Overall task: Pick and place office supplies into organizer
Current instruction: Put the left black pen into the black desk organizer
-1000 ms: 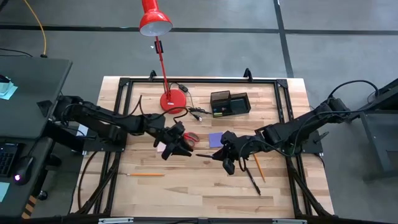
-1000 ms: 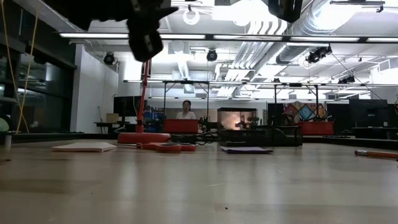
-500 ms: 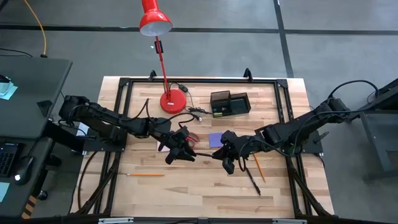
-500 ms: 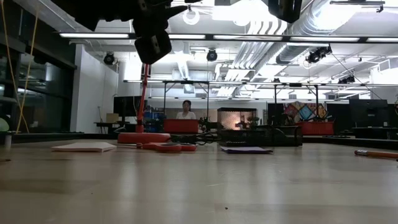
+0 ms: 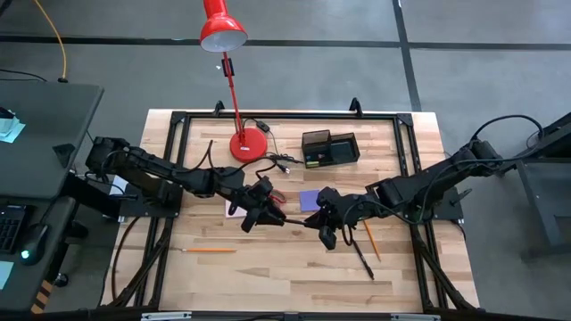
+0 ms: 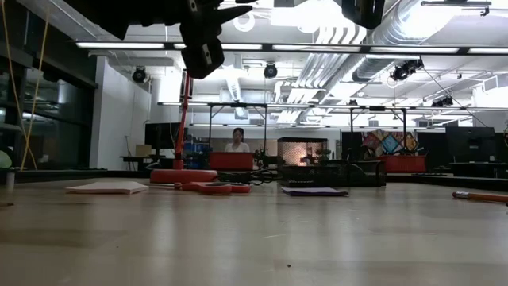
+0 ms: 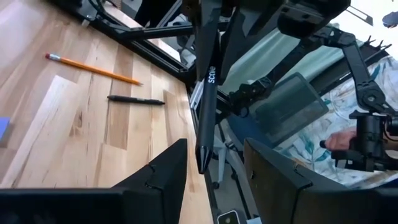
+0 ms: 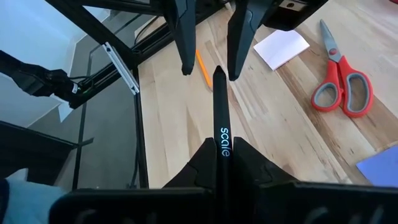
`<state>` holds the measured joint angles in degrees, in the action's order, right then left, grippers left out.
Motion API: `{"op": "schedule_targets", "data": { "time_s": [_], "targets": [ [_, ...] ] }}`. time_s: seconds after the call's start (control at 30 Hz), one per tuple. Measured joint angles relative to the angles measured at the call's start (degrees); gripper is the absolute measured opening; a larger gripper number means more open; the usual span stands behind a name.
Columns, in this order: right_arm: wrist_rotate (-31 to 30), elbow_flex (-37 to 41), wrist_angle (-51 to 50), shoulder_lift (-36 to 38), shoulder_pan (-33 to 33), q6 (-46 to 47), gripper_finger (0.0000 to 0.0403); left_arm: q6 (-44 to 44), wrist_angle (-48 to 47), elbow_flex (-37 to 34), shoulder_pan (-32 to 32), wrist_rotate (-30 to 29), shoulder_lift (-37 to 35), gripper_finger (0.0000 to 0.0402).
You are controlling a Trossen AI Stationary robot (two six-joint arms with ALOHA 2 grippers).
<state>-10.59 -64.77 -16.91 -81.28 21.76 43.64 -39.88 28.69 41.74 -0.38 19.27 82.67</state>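
From above, you see the two arms meet over the middle of the counter [image 5: 393,276]. Your right hand [image 5: 314,222] is clamped on a black pen [image 5: 293,222] and holds it level, the free end pointing toward 9 o'clock. Your left hand [image 5: 271,217] has its fingers apart around that free end. I judge this is a handover in the air, so the pen can be taken at a better angle. The organizer [image 5: 330,148] stands near the far edge, at about 12 o'clock from the hands, beside the red lamp base [image 5: 249,145]. The purple pad [image 5: 310,200] lies just beyond the right hand, the red scissors [image 5: 276,194] beyond the left hand. One orange pencil [image 5: 210,251] lies at 7 o'clock, another orange pencil [image 5: 371,240] and a second pen [image 5: 361,259] at 4 o'clock.

In the low view the left hand [image 6: 204,48] hangs high above the counter; scissors [image 6: 208,188] and organizer [image 6: 329,171] rest far behind.

In the left wrist view the pen [image 7: 206,81] reaches down between your two fingers [image 7: 163,177], and they do not touch it yet.

In the right wrist view the pen [image 8: 220,118] goes out from your closed grip, and its tip stands between the other hand's fingers [image 8: 184,37].
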Motion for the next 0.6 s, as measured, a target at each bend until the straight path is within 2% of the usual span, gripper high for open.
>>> {"op": "schedule_targets", "data": {
  "time_s": [0.6],
  "targets": [
    [-0.81,0.00,0.86,0.00,-0.55,-0.18,0.0005,1.04,0.63,0.00,-0.02,-2.35,-0.02,0.0145]
  ]
}}
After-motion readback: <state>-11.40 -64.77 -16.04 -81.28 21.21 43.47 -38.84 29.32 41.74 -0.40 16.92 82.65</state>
